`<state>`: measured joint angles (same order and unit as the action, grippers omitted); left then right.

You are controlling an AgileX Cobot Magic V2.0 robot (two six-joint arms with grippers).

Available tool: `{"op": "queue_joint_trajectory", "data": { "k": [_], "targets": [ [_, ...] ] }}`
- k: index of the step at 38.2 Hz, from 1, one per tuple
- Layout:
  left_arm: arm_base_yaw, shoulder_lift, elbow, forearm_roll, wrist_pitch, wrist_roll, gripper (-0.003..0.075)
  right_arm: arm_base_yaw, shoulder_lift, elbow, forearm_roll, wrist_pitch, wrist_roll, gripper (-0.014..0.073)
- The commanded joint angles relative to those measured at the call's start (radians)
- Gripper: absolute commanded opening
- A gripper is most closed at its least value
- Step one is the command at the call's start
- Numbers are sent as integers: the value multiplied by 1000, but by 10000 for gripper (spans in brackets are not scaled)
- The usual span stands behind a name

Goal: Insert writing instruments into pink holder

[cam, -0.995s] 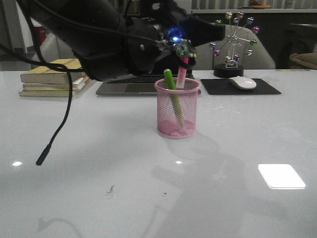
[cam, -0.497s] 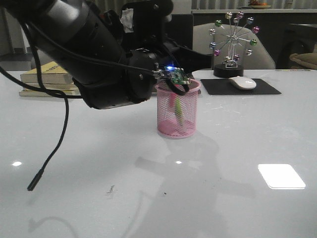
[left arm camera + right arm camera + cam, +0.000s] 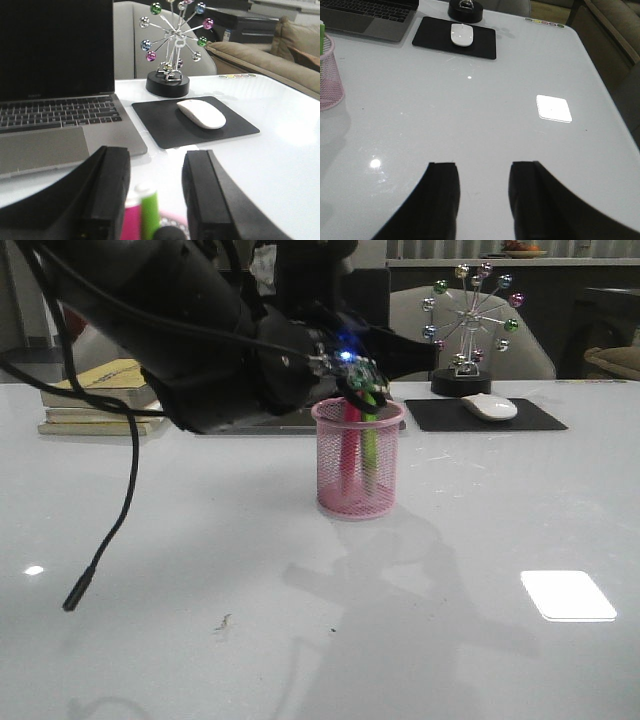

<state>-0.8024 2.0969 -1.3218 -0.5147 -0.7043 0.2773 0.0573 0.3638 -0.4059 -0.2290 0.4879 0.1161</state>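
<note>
The left gripper hangs with its jaws parted and empty directly over the pink holder, where the pink marker and green marker stand inside, tops between the fingers. The right gripper is spread, empty, well apart over the white table.

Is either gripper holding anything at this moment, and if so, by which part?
Nothing is held. The left gripper is open above the pink holder, with both markers standing free between its fingers. The right gripper is open over bare table.
</note>
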Motion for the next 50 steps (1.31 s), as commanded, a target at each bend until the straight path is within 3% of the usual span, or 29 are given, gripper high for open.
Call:
{"op": "queue_joint_trajectory", "data": {
  "k": [1,11,17,34,38,50],
  "targets": [
    [4,-145,-26,18,-28,105,351,-6,4,-26,-24,-77,-3,372],
    [144,-455,-26,14,246,133,351,-6,4,-26,-24,-77,-3,372],
    [320,-636,-26,14,408,234,351,-6,4,-26,-24,-83,-3,372],
    [825,-1006,-13,14,1089,234,351,-6,4,-26,-24,-91,-3,372],
    [889,-1088,89,1,1093,225,351,-6,4,-26,-24,-91,-3,372],
    [889,-1422,553,-50,1032,225,351,-6,4,-26,-23,-90,-3,372]
  ]
}}
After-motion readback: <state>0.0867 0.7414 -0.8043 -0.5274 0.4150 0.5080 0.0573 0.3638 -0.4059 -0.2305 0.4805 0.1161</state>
